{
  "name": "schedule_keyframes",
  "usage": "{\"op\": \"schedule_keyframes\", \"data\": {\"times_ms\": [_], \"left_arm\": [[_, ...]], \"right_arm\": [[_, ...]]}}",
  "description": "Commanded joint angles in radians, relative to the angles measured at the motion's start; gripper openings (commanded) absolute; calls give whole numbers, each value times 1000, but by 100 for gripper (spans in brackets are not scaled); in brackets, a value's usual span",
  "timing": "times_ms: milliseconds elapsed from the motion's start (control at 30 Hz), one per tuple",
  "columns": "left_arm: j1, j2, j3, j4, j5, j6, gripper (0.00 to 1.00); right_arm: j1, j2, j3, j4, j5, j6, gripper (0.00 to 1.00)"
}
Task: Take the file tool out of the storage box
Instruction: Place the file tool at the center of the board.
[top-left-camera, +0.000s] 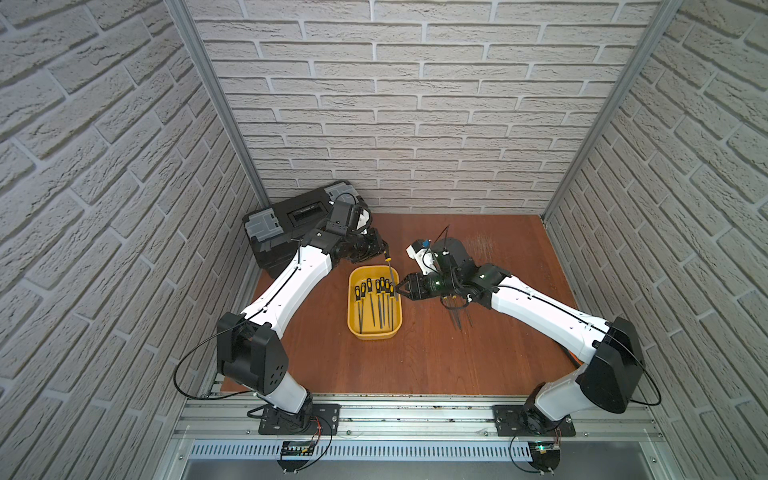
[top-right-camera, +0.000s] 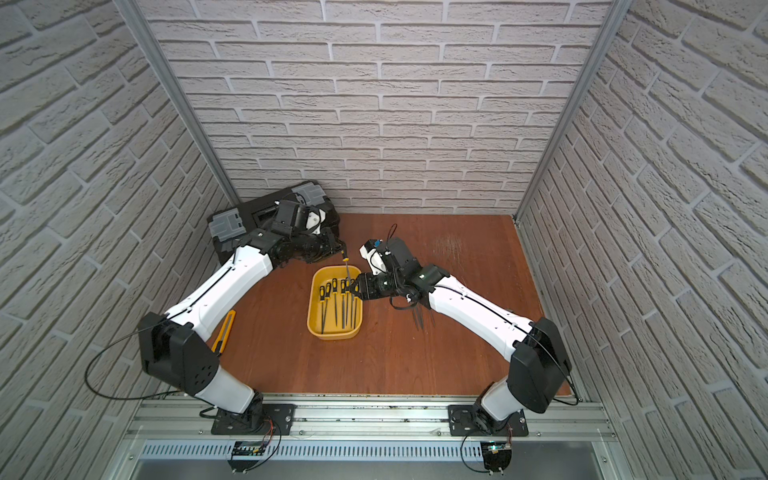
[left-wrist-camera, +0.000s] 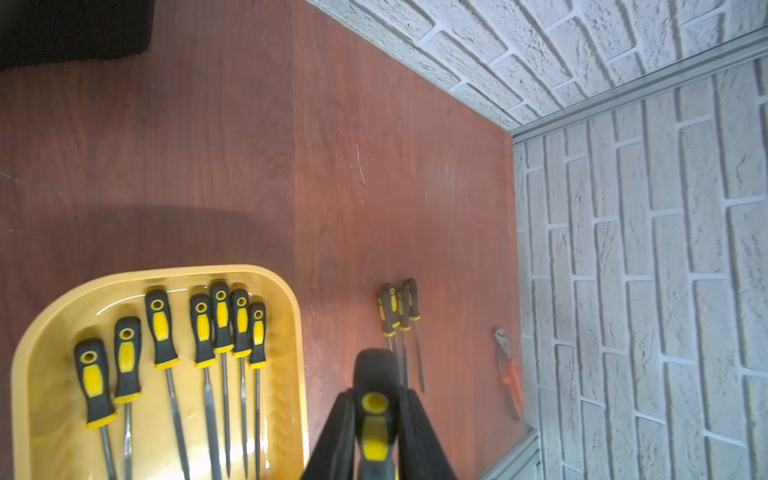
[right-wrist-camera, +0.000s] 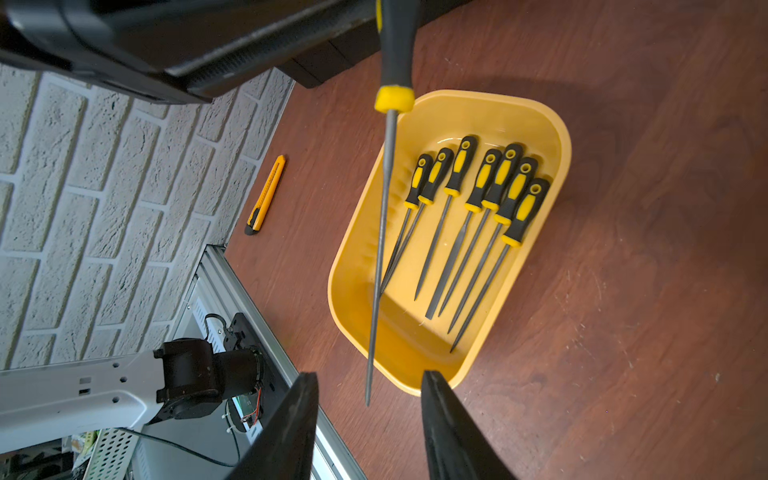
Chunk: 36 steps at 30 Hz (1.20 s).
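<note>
The yellow storage box (top-left-camera: 374, 334) (top-right-camera: 332, 334) sits mid-table with several black-and-yellow files (top-left-camera: 376, 299) (right-wrist-camera: 482, 187) lying side by side in it. My left gripper (top-left-camera: 380, 248) (left-wrist-camera: 376, 399) is shut on the handle of one file tool (top-left-camera: 392, 278) (left-wrist-camera: 374, 440), holding it above the box's far right corner with the blade (right-wrist-camera: 384, 208) slanting down towards the front. My right gripper (top-left-camera: 400, 289) (right-wrist-camera: 370, 376) is at the box's right rim. Its jaws stand apart on either side of the blade's tip and do not touch it.
A black toolbox (top-left-camera: 291, 224) stands at the back left, behind my left arm. More files (top-left-camera: 457, 316) (left-wrist-camera: 399, 307) lie on the table under my right arm. A yellow utility knife (top-right-camera: 224, 328) lies at the left and orange-handled pliers (left-wrist-camera: 509, 374) by the right wall.
</note>
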Motion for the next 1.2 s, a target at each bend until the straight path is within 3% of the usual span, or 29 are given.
{"op": "schedule_keyframes", "data": {"times_ms": [0,500,733,933,1167], "left_arm": [[7,-28,-19,57,33,-17,13],[15,-44,-33,69,59,-33,12],[20,-51,-37,68,63,-34,12],[24,-56,-38,68,66,-35,13],[28,-49,-35,64,69,-33,38]], "right_arm": [[8,18,29,61,-42,9,42],[9,65,58,53,-42,-4,24],[8,68,60,41,-34,-9,6],[10,70,57,40,-30,-11,3],[9,58,66,16,-18,-22,3]]}}
